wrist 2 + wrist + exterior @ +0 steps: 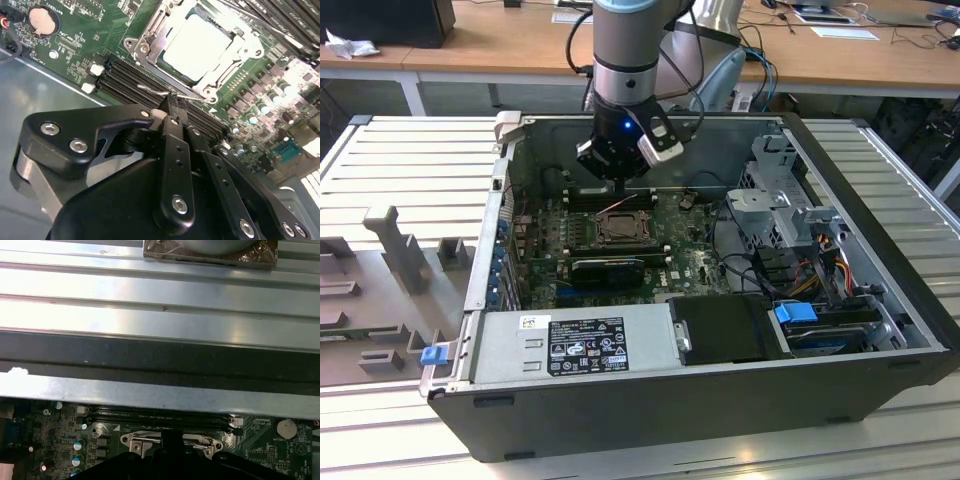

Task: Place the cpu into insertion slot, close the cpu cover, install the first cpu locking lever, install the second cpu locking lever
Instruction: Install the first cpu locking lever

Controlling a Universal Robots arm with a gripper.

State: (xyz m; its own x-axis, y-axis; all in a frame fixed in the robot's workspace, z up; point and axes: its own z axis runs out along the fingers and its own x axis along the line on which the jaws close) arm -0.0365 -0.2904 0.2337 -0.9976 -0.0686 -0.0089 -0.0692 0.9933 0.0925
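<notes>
The cpu [200,42] lies flat in the insertion slot [620,228], pale and silvery. The cpu cover [145,46] lies down over it as a metal frame around its edges. A thin wire locking lever [155,90] runs along the socket's edge beside the memory slots. My gripper [172,106] is shut, its narrow tips right at this lever and seemingly touching it. In the exterior view the gripper [620,185] hangs just behind the socket, inside the open computer case. The first wrist view has the gripper [172,439] at the socket's edge.
Black memory slots [130,75] lie next to the socket, and a coin battery [41,21] sits further off. A long black expansion card [608,268] lies in front of the socket. The power supply [570,345], drive cage [790,210] and case walls [160,345] hem in the board.
</notes>
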